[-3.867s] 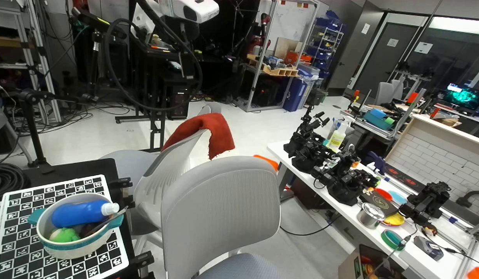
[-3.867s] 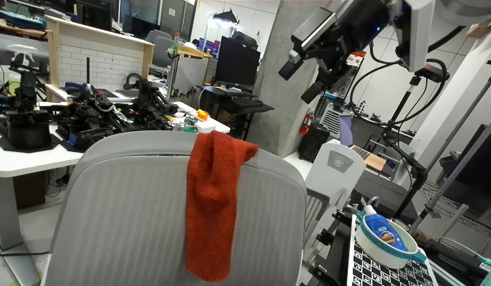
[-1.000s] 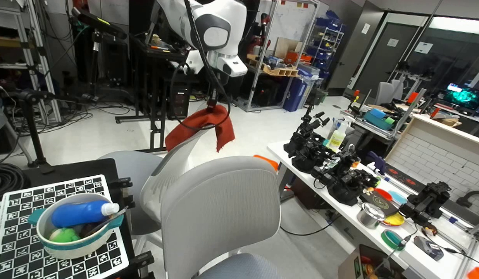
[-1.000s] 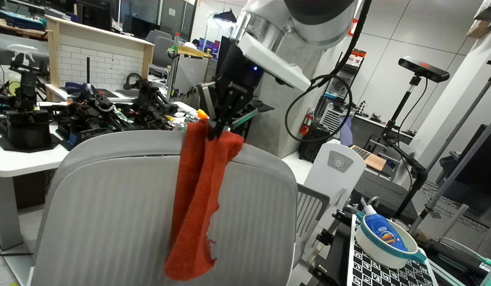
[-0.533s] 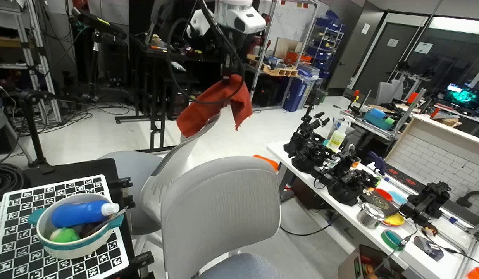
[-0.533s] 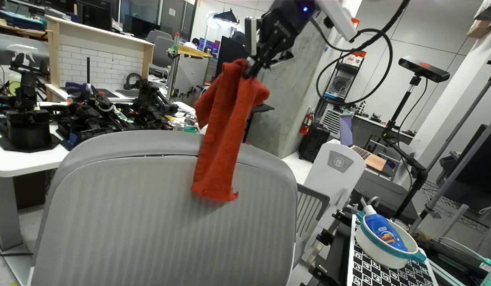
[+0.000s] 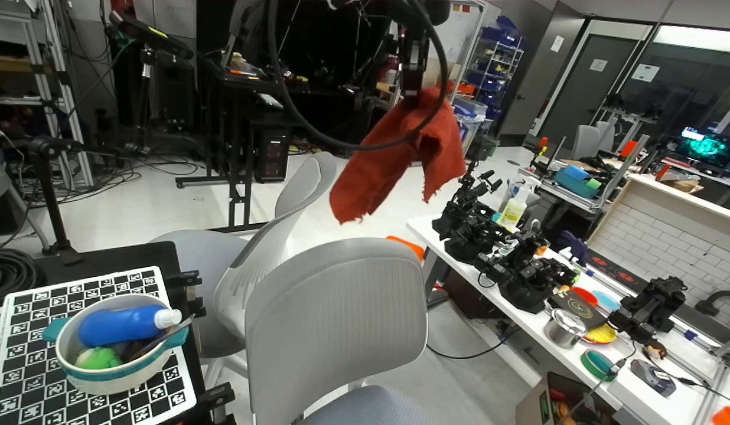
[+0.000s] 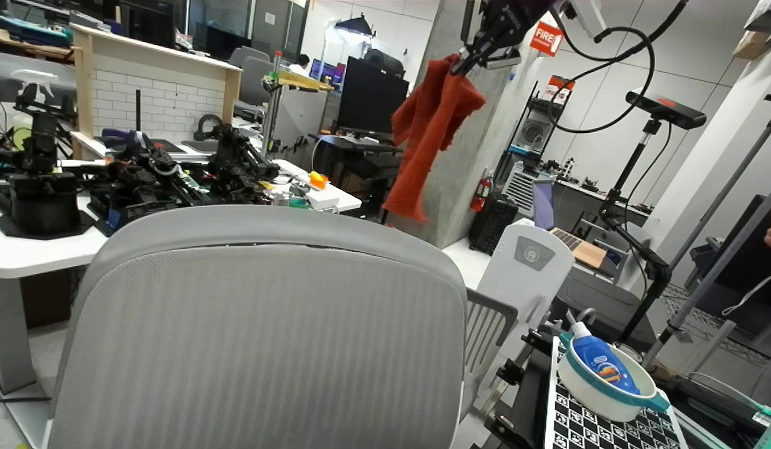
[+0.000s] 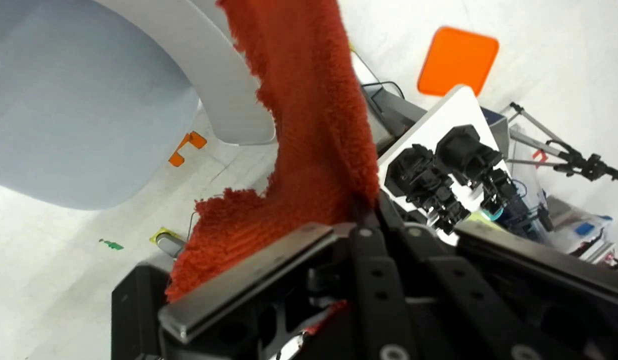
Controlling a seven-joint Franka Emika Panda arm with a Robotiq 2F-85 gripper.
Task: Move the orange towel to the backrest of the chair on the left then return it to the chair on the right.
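The orange towel hangs in mid-air, pinched near its upper edge, with its lower ends dangling apart from both chairs. My gripper is shut on it, high up in an exterior view. In the wrist view the towel spreads forward from the nearly meeting fingertips of the gripper. One grey chair stands at left and farther back in an exterior view; another grey chair is nearer and to its right. A bare grey backrest fills the foreground of an exterior view.
A white table carries several black robot arms. A cart with a patterned board holds a white-and-teal pot. A camera on a stand rises at right. The arm's cable loops beside the towel.
About four seconds ago the towel hung on a backrest and the gripper was open above. A second ago the gripper was shut on it there; since then both rose and moved right in both exterior views.
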